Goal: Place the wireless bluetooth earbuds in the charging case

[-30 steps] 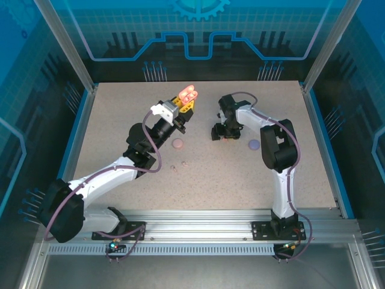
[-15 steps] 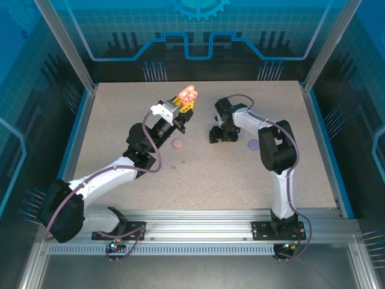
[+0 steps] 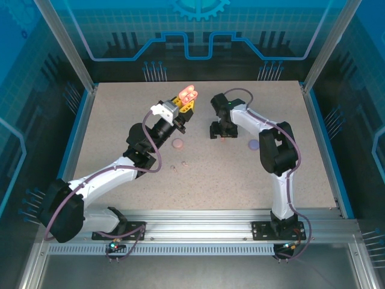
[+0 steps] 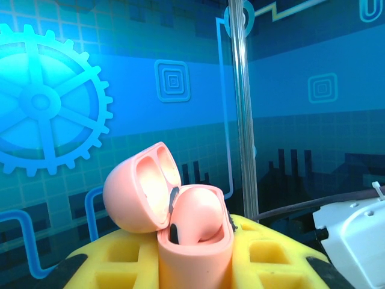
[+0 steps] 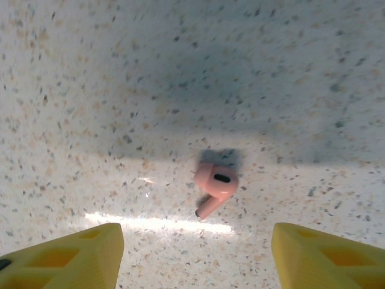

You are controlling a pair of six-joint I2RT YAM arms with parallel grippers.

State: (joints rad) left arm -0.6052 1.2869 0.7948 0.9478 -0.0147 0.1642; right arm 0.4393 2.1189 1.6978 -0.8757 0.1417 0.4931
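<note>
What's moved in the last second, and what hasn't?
The right gripper swung slightly left and now hangs open over the coral earbud on the table; nothing grabbed or released. The left gripper stayed put, shut on the open coral case.

The open coral case [image 4: 195, 232] runs off the bottom edge of the left wrist view, its base hidden between the left gripper [image 4: 195, 265] fingers [image 4: 114, 262]. The right gripper [image 5: 195, 241] fingers [image 5: 66, 256] are cropped at the bottom corners. From above, two specks [image 3: 174, 167] are too small to identify.
</note>
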